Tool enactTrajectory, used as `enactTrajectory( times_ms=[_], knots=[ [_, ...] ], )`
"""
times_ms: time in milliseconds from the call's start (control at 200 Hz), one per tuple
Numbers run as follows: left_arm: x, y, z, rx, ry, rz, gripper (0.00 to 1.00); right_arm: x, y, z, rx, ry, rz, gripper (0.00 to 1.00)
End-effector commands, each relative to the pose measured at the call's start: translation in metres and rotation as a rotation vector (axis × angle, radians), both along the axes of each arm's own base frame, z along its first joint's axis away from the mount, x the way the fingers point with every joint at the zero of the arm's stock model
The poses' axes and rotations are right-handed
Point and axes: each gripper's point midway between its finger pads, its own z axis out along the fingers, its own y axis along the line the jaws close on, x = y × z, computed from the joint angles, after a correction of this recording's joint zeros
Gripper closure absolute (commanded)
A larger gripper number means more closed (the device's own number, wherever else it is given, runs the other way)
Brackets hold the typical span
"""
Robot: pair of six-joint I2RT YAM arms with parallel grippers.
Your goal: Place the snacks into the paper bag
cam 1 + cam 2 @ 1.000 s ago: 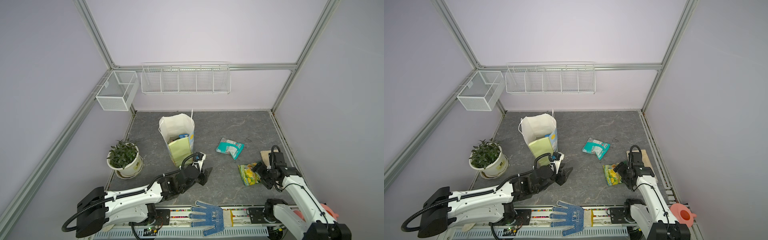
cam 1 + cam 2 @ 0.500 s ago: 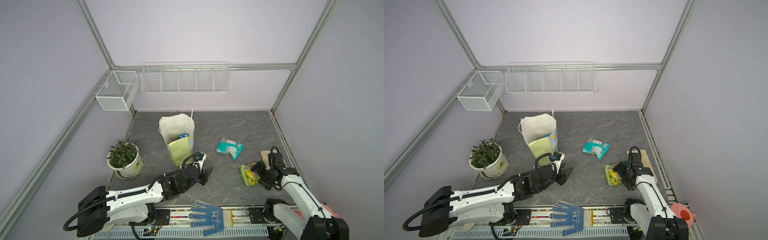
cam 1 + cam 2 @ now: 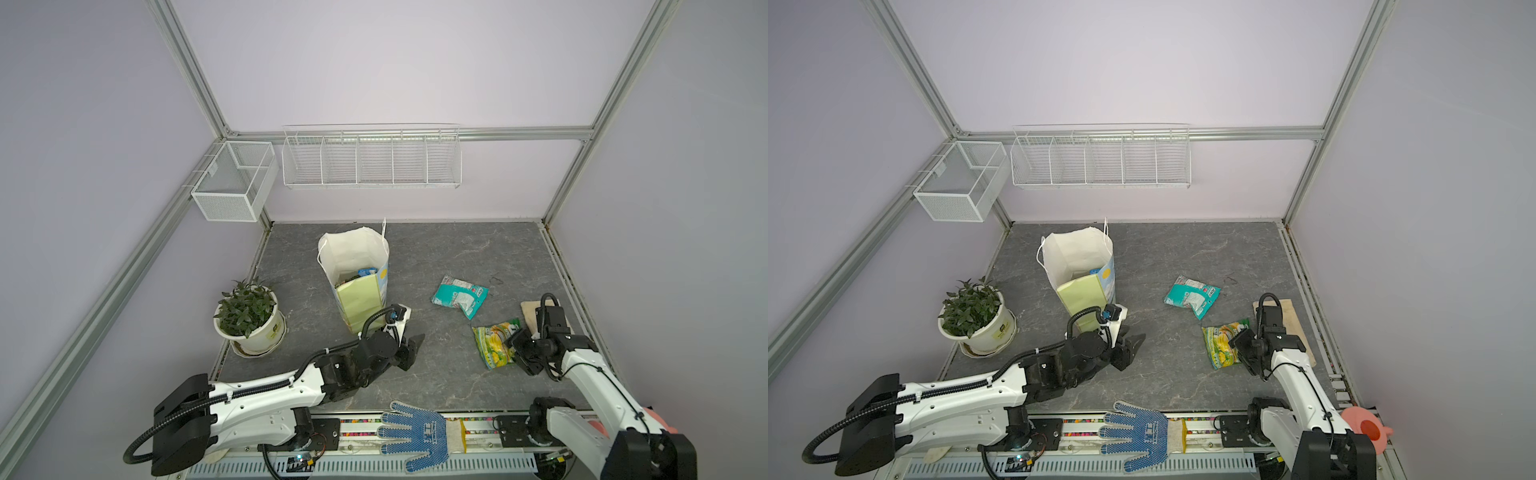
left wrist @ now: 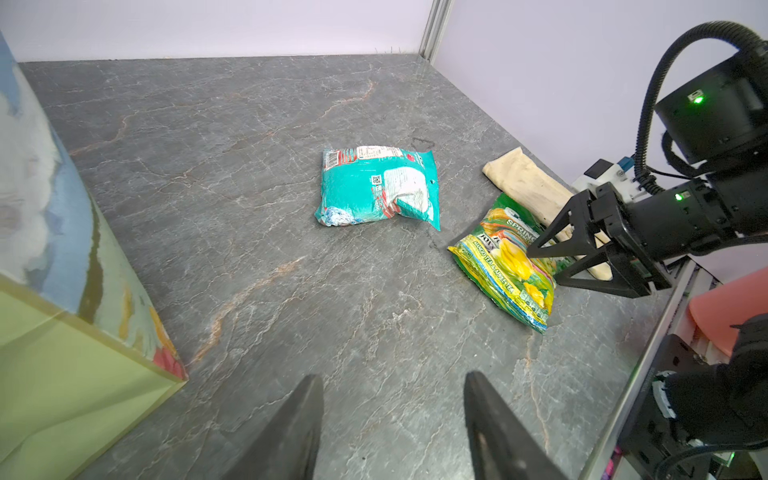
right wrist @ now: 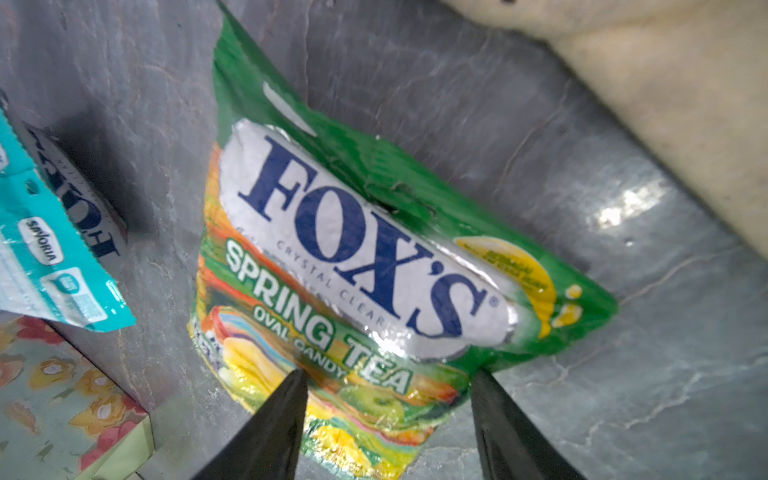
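Straddling: right gripper (image 5: pixel 388 376), jaws parted over near end of green packet (image 5: pixel 353 257)
Long axis: running away from pincer, slightly slanted
Other arm: left gripper (image 4: pixel 392 376), parted, empty, farther off

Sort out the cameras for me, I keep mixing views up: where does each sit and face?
Top views: high above the robot's side of the table, facing down toward the back wall; left arm, right arm, left pincer, right pincer show.
Left wrist: on the left arm, low, facing across the table at the teal packet, green packet, right pincer; own fingertips show.
Right wrist: on the right arm, facing steeply down at the green packet; own fingertips show.
Shared: all views show the green packet.
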Motion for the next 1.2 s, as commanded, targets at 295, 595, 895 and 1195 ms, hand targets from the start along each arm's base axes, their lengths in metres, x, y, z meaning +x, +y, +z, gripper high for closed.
enactTrajectory(
  times_ms=[295,595,895,1195],
  knots=[
    [0.0,0.005,-0.003,-0.001,0.002,0.019,0.45,-0.01,0.006,-0.001,0.041,0.017,-0.011,0.02],
    [0.001,0.001,-0.005,0.0,0.003,0.016,0.45,-0.012,0.007,0.002,0.061,-0.008,-0.048,0.05],
    [0.0,0.004,-0.004,-0.003,0.004,0.02,0.45,-0.014,0.008,-0.016,0.068,0.095,-0.052,0.01],
    [0.0,0.007,-0.004,-0.003,0.002,0.026,0.45,-0.015,-0.002,-0.025,0.016,0.135,-0.092,0.16]
  ],
)
